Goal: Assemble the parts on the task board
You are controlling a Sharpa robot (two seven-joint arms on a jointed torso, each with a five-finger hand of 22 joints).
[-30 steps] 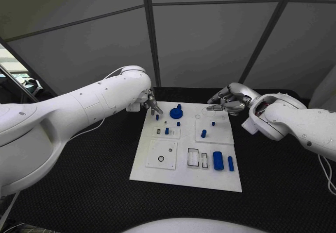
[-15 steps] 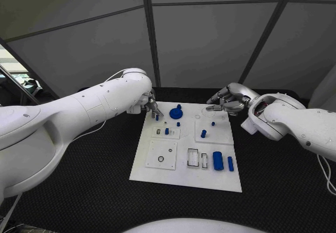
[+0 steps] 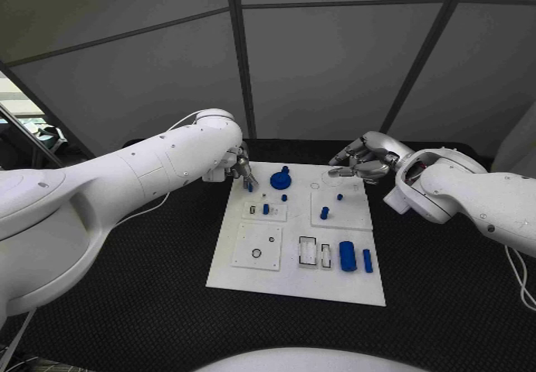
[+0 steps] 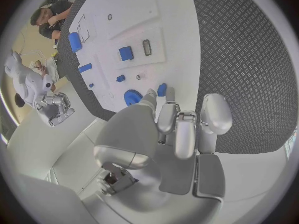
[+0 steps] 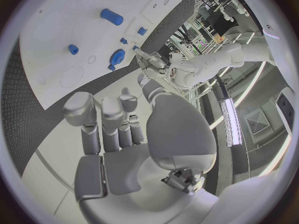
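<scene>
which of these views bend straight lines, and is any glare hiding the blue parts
Head view: the task board edges run straight and the blue parts read clearly, no glare. Left wrist view: fisheye circle, the board edge curves. Right wrist view: same bending, with bright light strips in the room behind, off the parts.

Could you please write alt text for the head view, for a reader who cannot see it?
A white task board with small blue parts lies on a black table. The left hand is at its far-left corner, the right hand at its far-right corner.
</scene>
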